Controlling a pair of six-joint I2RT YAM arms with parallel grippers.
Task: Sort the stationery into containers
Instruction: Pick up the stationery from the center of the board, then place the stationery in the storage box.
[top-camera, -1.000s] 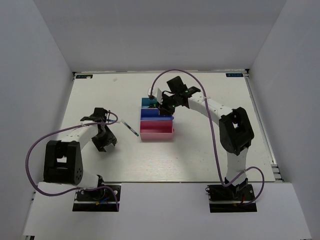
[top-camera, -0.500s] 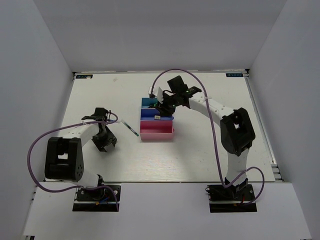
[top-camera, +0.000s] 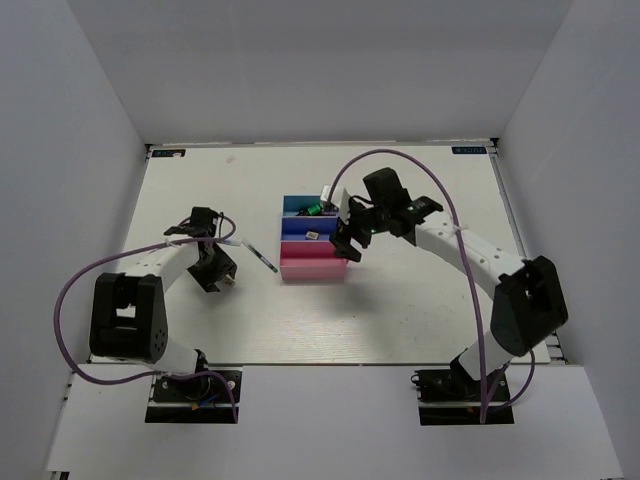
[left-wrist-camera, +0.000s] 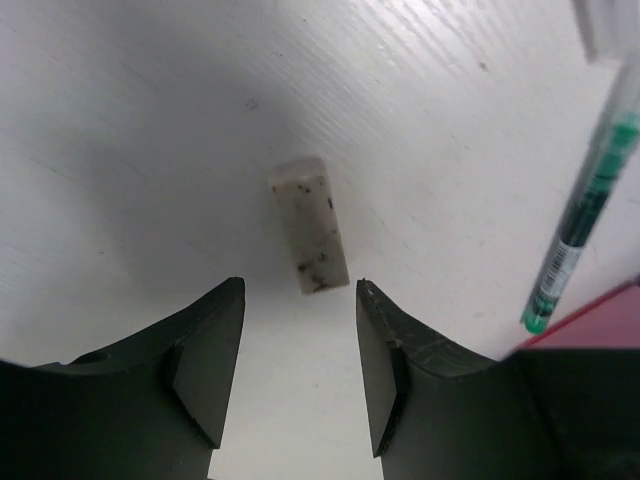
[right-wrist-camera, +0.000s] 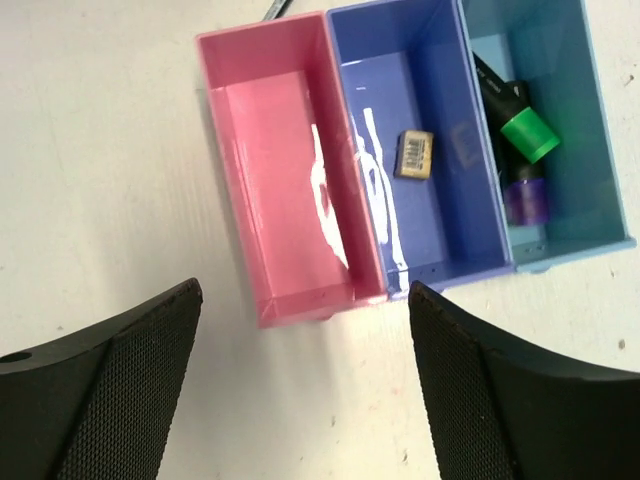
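Three joined trays sit mid-table: teal, blue and pink. In the right wrist view the teal tray holds a black marker with a green cap and a purple-capped one. A tiny tan cube lies in the blue tray. The pink tray has nothing in it. My right gripper is open just off the trays' end. My left gripper is open, low over a speckled white block. A thin green-tipped pen lies beside it.
The pen lies on the table between my left gripper and the pink tray. White walls enclose the table on three sides. My right gripper hangs right of the trays.
My right gripper has opened, left the tan cube in the blue tray, and pulled back to the right of the trays. My left gripper has edged slightly toward the white block.
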